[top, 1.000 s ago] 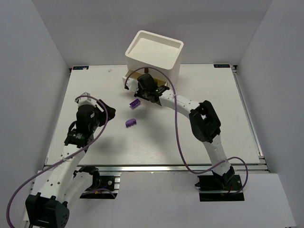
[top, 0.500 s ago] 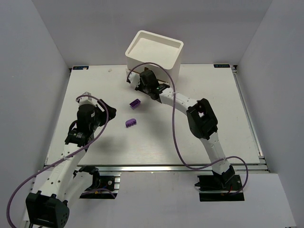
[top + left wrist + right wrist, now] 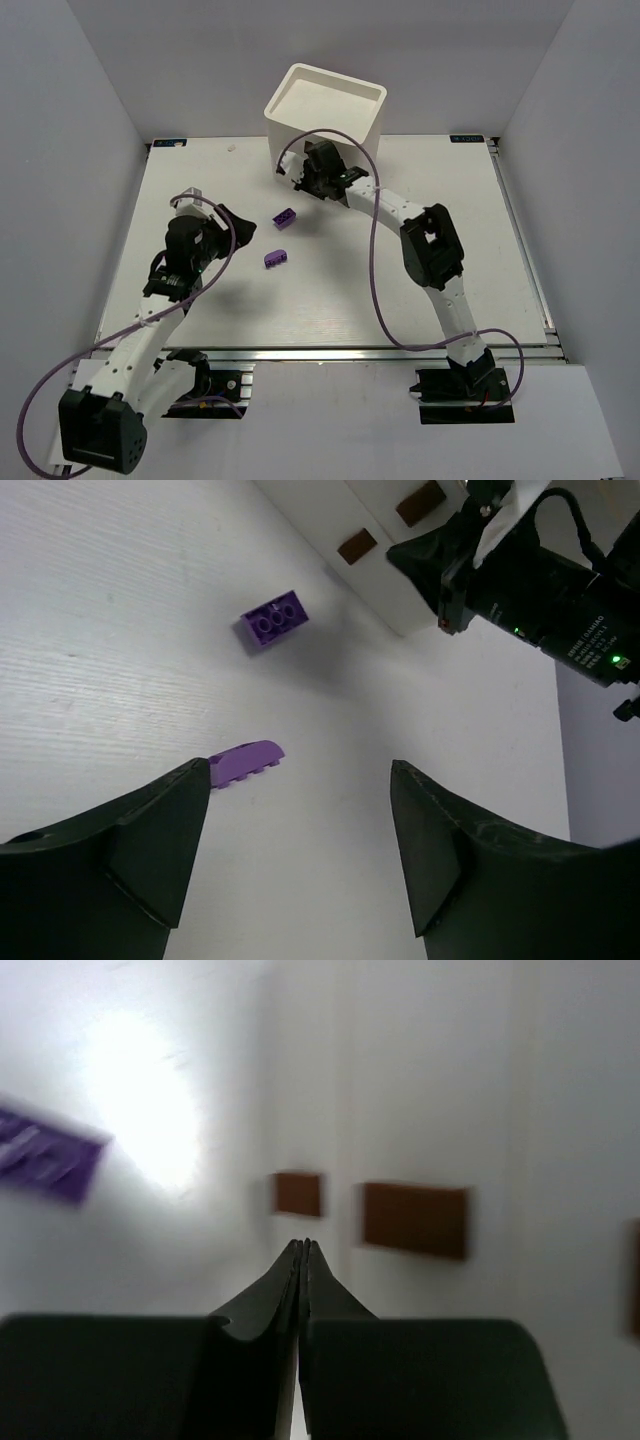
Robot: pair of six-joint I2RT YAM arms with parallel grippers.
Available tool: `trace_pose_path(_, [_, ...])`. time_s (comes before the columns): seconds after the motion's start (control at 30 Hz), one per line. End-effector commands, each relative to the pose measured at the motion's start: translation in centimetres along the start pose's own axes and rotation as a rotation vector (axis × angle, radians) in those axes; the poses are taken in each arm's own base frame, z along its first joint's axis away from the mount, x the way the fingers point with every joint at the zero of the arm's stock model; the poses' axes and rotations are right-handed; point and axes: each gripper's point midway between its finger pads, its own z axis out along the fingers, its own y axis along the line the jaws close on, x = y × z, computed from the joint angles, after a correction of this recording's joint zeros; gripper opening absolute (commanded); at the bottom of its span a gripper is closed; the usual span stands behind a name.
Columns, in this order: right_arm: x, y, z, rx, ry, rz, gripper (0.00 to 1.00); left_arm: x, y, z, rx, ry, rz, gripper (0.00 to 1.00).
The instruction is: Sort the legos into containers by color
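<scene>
Where grey walls (image 3: 90, 90) enclose the white table (image 3: 480, 260), the white drawer chest (image 3: 325, 115) stands at its far edge; the right gripper (image 3: 303, 1248), fully closed and empty, points at the chest's brown pulls (image 3: 415, 1220); the left gripper (image 3: 300, 772), spread wide, holds nothing above a purple brick (image 3: 274, 619) and a purple sloped piece (image 3: 247, 763) lying apart.

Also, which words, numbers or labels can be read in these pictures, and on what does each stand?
No text can be read here.
On the right hand, white print seen from the left wrist: too small to read.
At the far corners of the table, blue stickers: too small to read.
</scene>
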Motion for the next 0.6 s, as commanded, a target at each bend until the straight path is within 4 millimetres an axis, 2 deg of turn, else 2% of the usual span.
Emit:
trace_pose_path(0.0, [-4.8, 2.3, -7.6, -0.325, -0.197, -0.044, 0.00, 0.2, -2.4, 1.6, 0.153, 0.014, 0.029, 0.80])
trace_pose_path(0.03, [-6.2, 4.5, -9.7, -0.462, -0.293, -0.054, 0.14, 0.7, -3.1, 1.9, 0.205, 0.034, 0.038, 0.78])
trace_pose_path(0.07, [-5.3, 6.3, -11.0, -0.542, -0.283, -0.040, 0.24, 0.7, -3.4, 3.2, 0.239, 0.026, 0.056, 0.73])
trace_pose_path(0.1, [-6.3, 6.1, -13.3, -0.568, -0.328, -0.040, 0.36, 0.8, -3.7, 3.9, 0.261, 0.026, 0.068, 0.70])
trace_pose_path(0.13, [-6.9, 6.9, -14.8, -0.625, -0.368, -0.027, 0.60, 1.0, -4.6, 4.4, 0.301, 0.034, 0.090, 0.67])
trace_pose_path(0.17, [-6.9, 7.1, -16.3, -0.639, -0.373, 0.000, 0.67, 1.5, -4.7, 5.8, 0.331, 0.048, 0.129, 0.61])
trace_pose_path(0.23, [-7.0, 7.0, -17.8, -0.662, -0.381, 0.087, 0.74, 1.7, -5.0, 7.5, 0.357, 0.066, 0.161, 0.54])
trace_pose_path(0.27, [-7.2, 7.5, -18.5, -0.679, -0.384, 0.105, 0.74, 0.7, -6.4, 8.2, 0.413, 0.048, 0.203, 0.51])
trace_pose_path(0.3, [-6.8, 6.5, -19.4, -0.654, -0.387, 0.164, 0.71, 1.8, -5.6, 9.9, 0.400, 0.089, 0.205, 0.46])
trace_pose_path(0.33, [-6.3, 5.7, -19.9, -0.635, -0.390, 0.191, 0.55, 1.7, -5.7, 10.8, 0.402, 0.093, 0.218, 0.45])
trace_pose_path(0.37, [-6.8, 5.1, -21.5, -0.623, -0.415, 0.193, 0.41, 0.7, -7.1, 11.6, 0.443, 0.074, 0.260, 0.44])
trace_pose_path(0.4, [-6.3, 5.5, -21.8, -0.632, -0.412, 0.215, 0.28, 1.7, -6.4, 13.4, 0.433, 0.107, 0.262, 0.41])
trace_pose_path(0.43, [-5.8, 4.7, -22.4, -0.613, -0.415, 0.232, 0.08, 1.4, -6.6, 14.2, 0.447, 0.092, 0.286, 0.41])
trace_pose_path(0.47, [-6.1, 4.3, -23.6, -0.601, -0.434, 0.229, 0.00, 0.4, -7.5, 15.1, 0.468, 0.073, 0.295, 0.41])
trace_pose_path(0.5, [-5.5, 4.6, -23.9, -0.607, -0.427, 0.245, 0.00, 1.1, -6.8, 16.7, 0.452, 0.095, 0.292, 0.50])
trace_pose_path(0.53, [-5.1, 3.9, -24.1, -0.586, -0.430, 0.262, 0.00, 1.2, -7.2, 17.4, 0.455, 0.096, 0.302, 0.55])
trace_pose_path(0.57, [-5.1, 3.2, -24.9, -0.559, -0.440, 0.269, 0.02, 0.1, -7.8, 18.5, 0.456, 0.073, 0.322, 0.57])
